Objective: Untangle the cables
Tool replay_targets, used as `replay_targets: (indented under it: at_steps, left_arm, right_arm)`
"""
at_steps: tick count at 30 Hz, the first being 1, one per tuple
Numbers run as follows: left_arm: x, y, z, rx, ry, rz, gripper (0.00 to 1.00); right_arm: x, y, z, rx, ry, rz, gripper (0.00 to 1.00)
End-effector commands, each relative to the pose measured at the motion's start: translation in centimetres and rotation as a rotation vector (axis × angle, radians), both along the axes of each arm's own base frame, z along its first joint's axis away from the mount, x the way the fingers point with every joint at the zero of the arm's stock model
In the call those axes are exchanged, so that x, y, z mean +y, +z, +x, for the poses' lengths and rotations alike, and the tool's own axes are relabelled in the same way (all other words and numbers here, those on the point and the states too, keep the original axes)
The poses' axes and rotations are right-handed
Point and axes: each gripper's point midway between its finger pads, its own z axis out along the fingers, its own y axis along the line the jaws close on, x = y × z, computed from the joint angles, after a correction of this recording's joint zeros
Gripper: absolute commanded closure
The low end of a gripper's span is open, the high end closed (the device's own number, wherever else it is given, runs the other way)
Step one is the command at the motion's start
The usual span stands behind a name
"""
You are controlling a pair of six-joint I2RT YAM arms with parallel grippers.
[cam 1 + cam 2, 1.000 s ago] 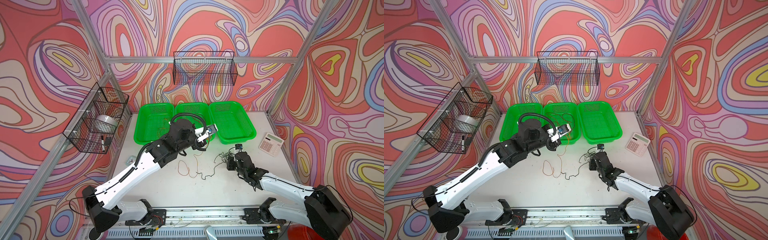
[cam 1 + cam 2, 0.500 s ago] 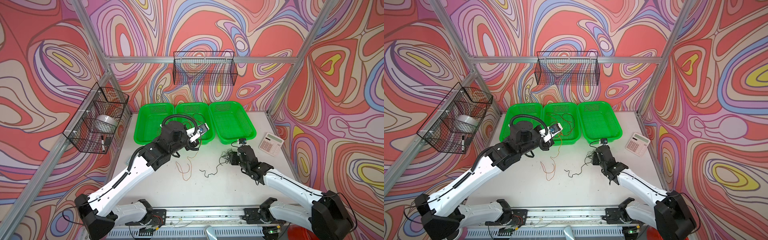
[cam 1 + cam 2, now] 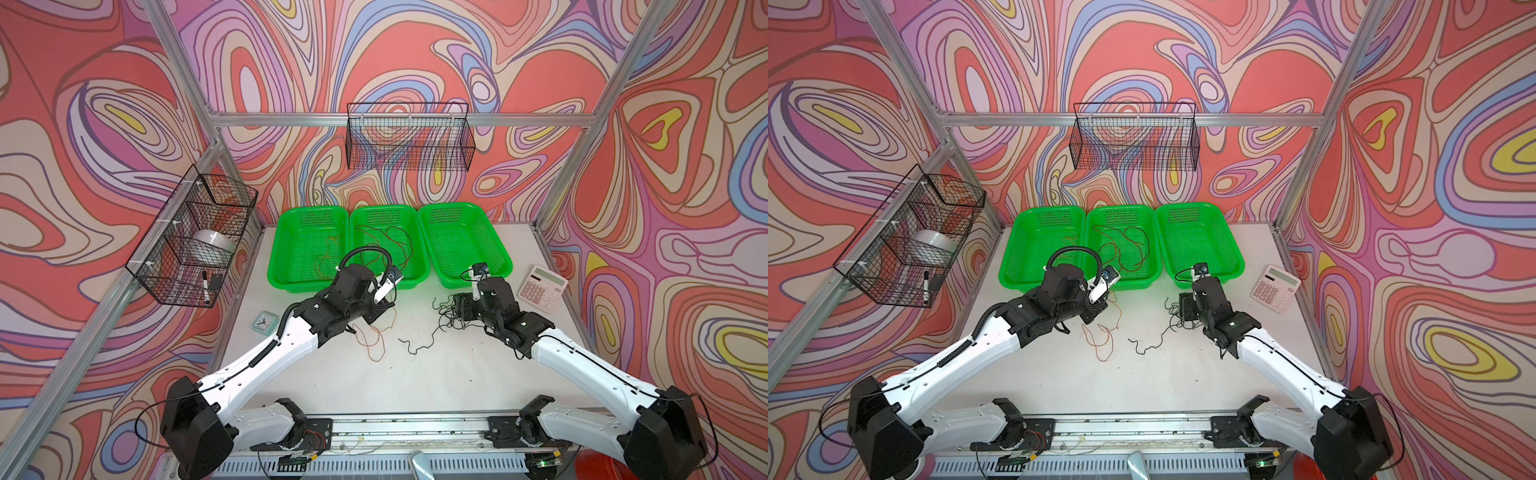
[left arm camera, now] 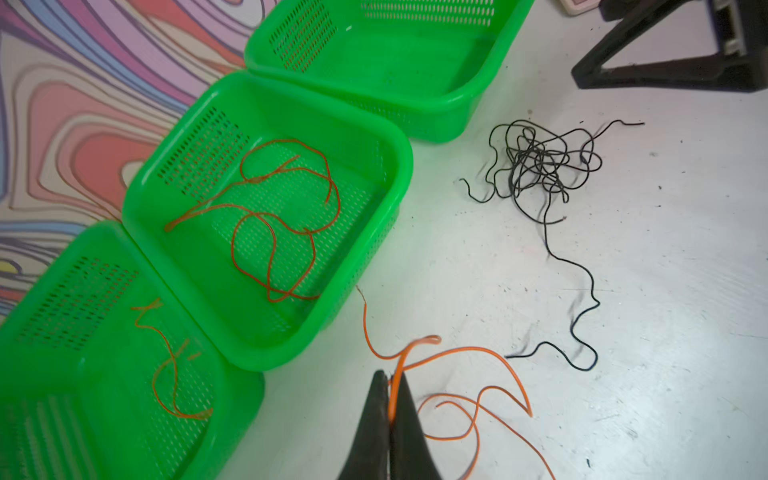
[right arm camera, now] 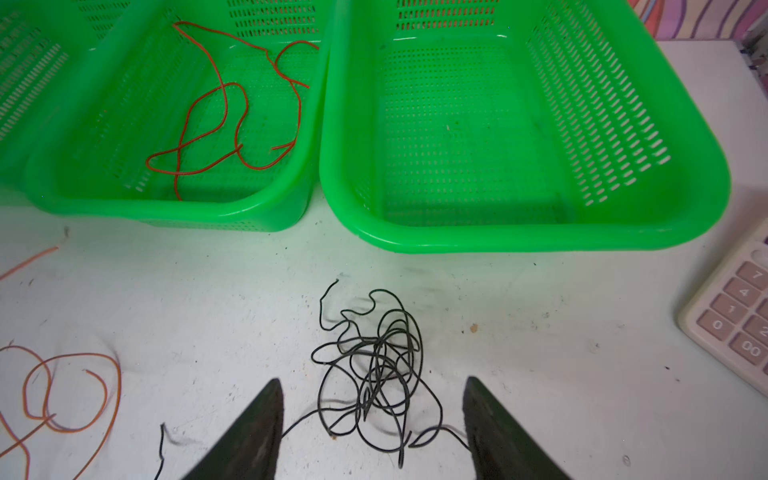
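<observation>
**Q:** Pincers, cables: status?

**A:** My left pincer is pinching the orange cable, jaws closed on it. The rest of it is lying looped on the table. My right pincer is standing wide apart, gripping nothing and straddling the black tangle just before the right basket. A red-brown cable is lying in the middle basket.

**Q:** Risks?

**A:** The tangle's loose tail is ending just beside an orange loop, so lifting orange may be dragging black along. Clamping the whole clump may be tightening its knots. Wire this thin may be slipping from my tips.

**Q:** Unclear?

**A:** My left arm is hiding part of the orange in both top views. The left wrist view is cutting orange off at the frame edge. I am not managing to tell whether tail and loop are touching, or how many wires are making up the tangle.
</observation>
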Motion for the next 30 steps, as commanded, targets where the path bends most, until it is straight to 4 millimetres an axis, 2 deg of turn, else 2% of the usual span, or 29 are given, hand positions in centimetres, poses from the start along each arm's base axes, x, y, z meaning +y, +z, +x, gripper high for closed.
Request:
replay_targets:
  at_steps: [1, 2, 5, 7, 9, 16, 20, 24, 27, 30]
  left_arm:
    - [1.8, -3.2, -0.5, 0.156, 0.142, -0.038, 0.96]
    - [1.8, -3.8, -0.8, 0.19, 0.158, -0.054, 0.88]
    - [2.1, -5.7, -1.7, 0.284, 0.211, -0.079, 0.74]
    - [2.7, -6.8, -2.1, 0.336, 0.273, -0.093, 0.56]
    - [3.1, -7.9, -2.5, 0.393, 0.327, -0.114, 0.45]
    - [5.3, -10.8, -4.2, 0.563, 0.495, -0.102, 0.26]
    - [5.5, -12.5, -5.4, 0.652, 0.556, -0.112, 0.1]
    - [5.6, -13.6, -6.3, 0.733, 0.621, -0.111, 0.0]
    - [5.4, -14.3, -6.6, 0.745, 0.616, -0.128, 0.0]
    - [5.5, -14.4, -5.1, 0.652, 0.567, -0.103, 0.0]
  right_arm:
    - [1.9, -0.5, 0.0, 0.022, 0.101, 0.024, 0.3]
    - [2.0, -0.8, 0.0, 0.028, 0.105, 0.027, 0.3]
    - [2.4, -1.3, 0.2, 0.039, 0.116, 0.032, 0.3]
    - [2.6, -1.5, 0.3, 0.039, 0.124, 0.029, 0.3]
    - [2.6, -1.7, 0.4, 0.039, 0.127, 0.019, 0.3]
    - [2.5, -2.1, 0.6, 0.041, 0.132, 0.002, 0.29]
    - [2.6, -2.5, 0.7, 0.045, 0.139, -0.008, 0.3]
    - [2.7, -2.9, 0.7, 0.053, 0.145, -0.015, 0.3]
    - [2.7, -3.0, 0.8, 0.05, 0.147, -0.016, 0.29]
    - [2.9, -3.2, 1.0, 0.051, 0.152, -0.019, 0.29]
